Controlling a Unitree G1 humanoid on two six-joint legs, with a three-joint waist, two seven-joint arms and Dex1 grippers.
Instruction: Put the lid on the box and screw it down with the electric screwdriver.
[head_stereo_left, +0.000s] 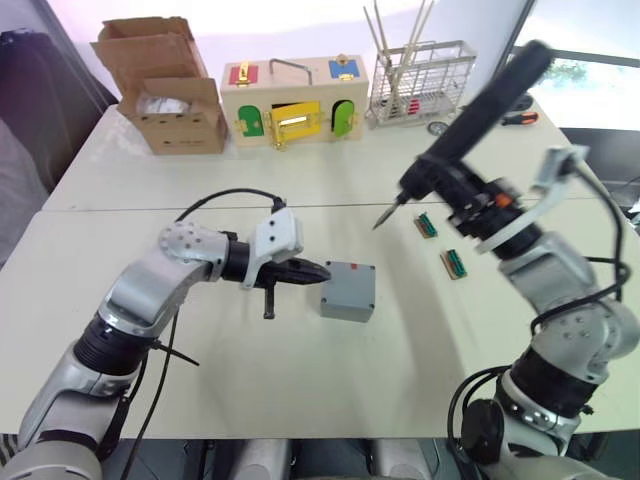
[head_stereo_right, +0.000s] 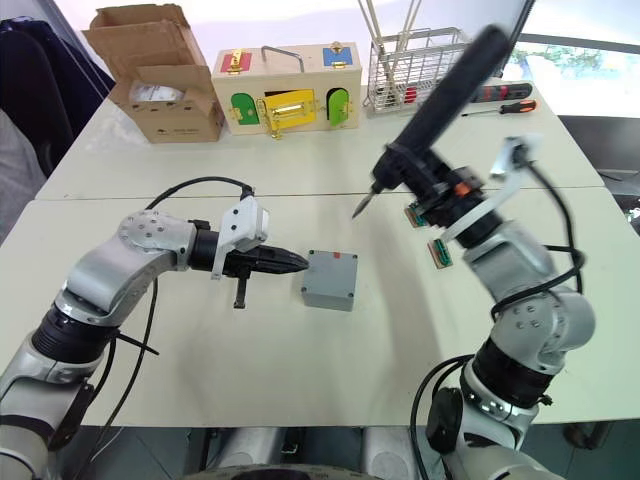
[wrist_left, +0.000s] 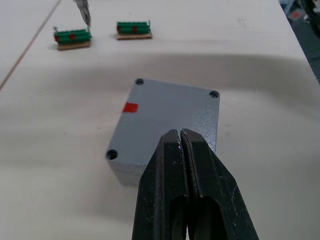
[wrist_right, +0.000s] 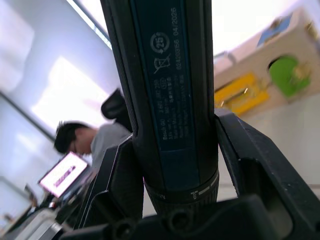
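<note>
The grey box (head_stereo_left: 346, 303) stands on the table in front of me, with the lid (wrist_left: 167, 117) lying flat on top, open screw holes at its corners and a small red mark near one edge. My left gripper (head_stereo_left: 320, 272) is shut and empty, its tips at the box's left top edge. My right gripper (head_stereo_left: 472, 203) is shut on the electric screwdriver (head_stereo_left: 487, 103), held tilted above the table to the right of the box. Its metal bit (head_stereo_left: 384, 216) points down and left, well above and behind the box.
Two green terminal blocks (head_stereo_left: 427, 224) (head_stereo_left: 454, 263) lie right of the box. A cardboard box (head_stereo_left: 165, 90), a wooden latch box (head_stereo_left: 295, 100) and a wire rack (head_stereo_left: 420, 78) line the back. Hand screwdrivers (head_stereo_right: 505, 105) lie far right. A person (wrist_right: 80, 140) sits in the background.
</note>
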